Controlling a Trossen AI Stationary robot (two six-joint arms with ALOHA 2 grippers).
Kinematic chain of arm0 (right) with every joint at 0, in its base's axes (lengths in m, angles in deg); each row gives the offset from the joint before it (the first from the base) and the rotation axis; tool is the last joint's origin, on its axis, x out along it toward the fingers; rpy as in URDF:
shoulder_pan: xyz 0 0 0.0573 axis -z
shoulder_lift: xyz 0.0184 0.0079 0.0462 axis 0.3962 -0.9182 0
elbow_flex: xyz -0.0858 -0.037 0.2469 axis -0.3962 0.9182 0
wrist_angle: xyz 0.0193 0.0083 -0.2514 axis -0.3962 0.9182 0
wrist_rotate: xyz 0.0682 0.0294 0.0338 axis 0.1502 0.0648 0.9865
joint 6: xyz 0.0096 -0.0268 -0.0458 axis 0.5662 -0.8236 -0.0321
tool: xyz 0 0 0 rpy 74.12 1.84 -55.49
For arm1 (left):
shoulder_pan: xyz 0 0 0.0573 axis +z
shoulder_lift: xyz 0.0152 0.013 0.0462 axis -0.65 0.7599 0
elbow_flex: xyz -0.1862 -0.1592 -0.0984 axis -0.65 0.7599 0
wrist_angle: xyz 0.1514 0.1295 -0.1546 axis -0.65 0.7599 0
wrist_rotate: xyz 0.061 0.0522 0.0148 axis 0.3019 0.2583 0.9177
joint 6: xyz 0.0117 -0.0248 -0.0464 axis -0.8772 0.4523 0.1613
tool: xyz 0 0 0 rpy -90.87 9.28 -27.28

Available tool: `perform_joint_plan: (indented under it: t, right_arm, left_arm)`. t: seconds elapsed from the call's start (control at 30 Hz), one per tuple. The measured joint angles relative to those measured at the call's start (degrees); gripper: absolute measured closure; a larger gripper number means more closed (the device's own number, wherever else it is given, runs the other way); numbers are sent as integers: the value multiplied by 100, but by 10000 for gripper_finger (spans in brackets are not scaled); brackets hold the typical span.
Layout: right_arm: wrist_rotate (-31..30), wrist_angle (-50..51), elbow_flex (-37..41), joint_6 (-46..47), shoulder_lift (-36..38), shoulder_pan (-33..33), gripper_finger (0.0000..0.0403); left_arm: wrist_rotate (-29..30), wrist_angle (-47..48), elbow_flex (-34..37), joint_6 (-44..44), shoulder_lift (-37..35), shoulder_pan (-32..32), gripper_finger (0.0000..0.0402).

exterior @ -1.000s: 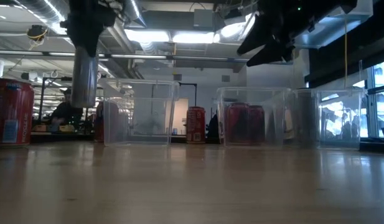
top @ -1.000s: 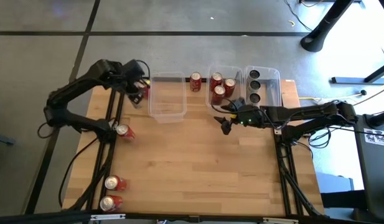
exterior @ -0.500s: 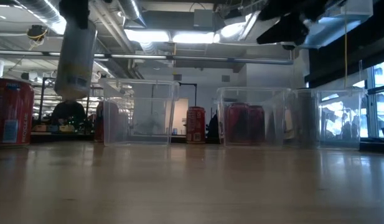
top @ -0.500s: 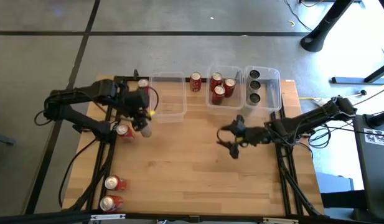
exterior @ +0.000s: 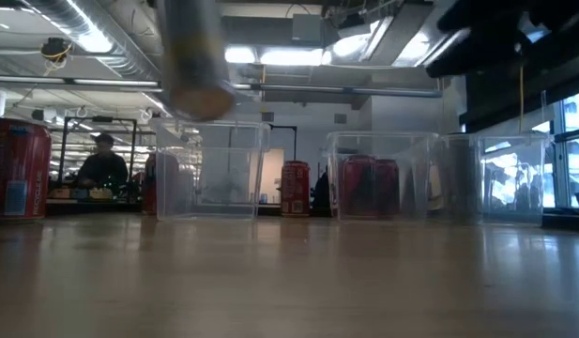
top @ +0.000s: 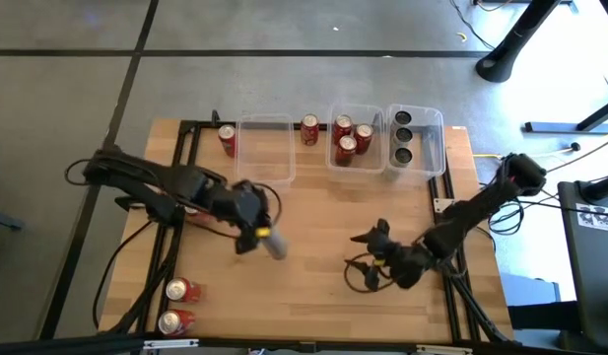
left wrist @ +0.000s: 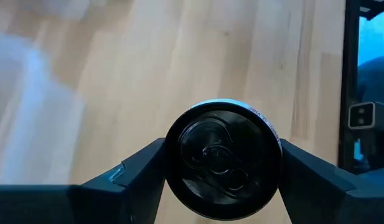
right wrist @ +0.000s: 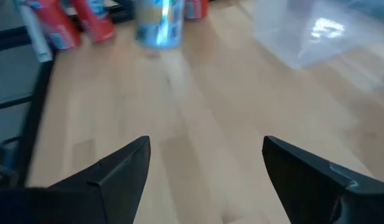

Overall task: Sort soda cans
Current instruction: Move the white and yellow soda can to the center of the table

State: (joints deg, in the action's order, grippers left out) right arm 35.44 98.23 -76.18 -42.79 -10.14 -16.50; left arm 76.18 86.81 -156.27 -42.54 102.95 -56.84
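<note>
My left gripper [top: 256,229] is over the table's middle, shut on a silver-grey soda can [top: 274,244]. The can shows end-on with a dark top in the left wrist view [left wrist: 223,165], and high above the table in the low view [exterior: 190,56]. My right gripper [top: 368,261] is open and empty right of centre, with the held can ahead of it [right wrist: 157,23]. Three red cans [top: 348,138] stand in the middle clear bin [top: 333,163]. Dark-topped cans [top: 402,136] stand in the right bin [top: 437,148]. The left bin [top: 264,158] holds nothing. My left gripper pinches the can between its two fingers [left wrist: 139,171], one on each side of the can's wall [left wrist: 170,168], near its dark top end. The fingers slant down from the table's left. The can is lifted clear of the table and hangs tilted, its bottom end lowest [exterior: 203,99].
One red can [top: 309,129] stands between the left and middle bins, and another [top: 227,139] stands left of the left bin. Two red cans [top: 177,306] stand at the near left corner. Bare wood lies between the bins and the near edge.
My left gripper has carried the silver-grey can from the far left, beside the left bin, toward the near edge and the right, to the table's middle. The can has stayed lifted and has tipped. My right gripper has drawn back from the bins toward the near edge.
</note>
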Motion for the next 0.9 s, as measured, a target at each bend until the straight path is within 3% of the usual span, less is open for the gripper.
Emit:
perform_joint_plan:
  t: [0.13, 0.27, 0.53, 0.9]
  right_arm:
    - [-853, -38, 0, 424, -428, -324, 95]
    - [-1243, -53, 0, 762, -617, -509, 95]
    - [-1334, -630, 2, 775, -1034, -505, 95]
    - [-1391, -2062, 4, 52, -1737, -465, 95]
  left_arm:
    - [33, -772, 0, -288, 635, -146, 153]
    - [9, -1425, 0, -615, 1270, -206, 153]
    - [-11, -2300, -10, -836, 2145, -199, 153]
    - [-55, -2571, -4, -920, 2221, -214, 154]
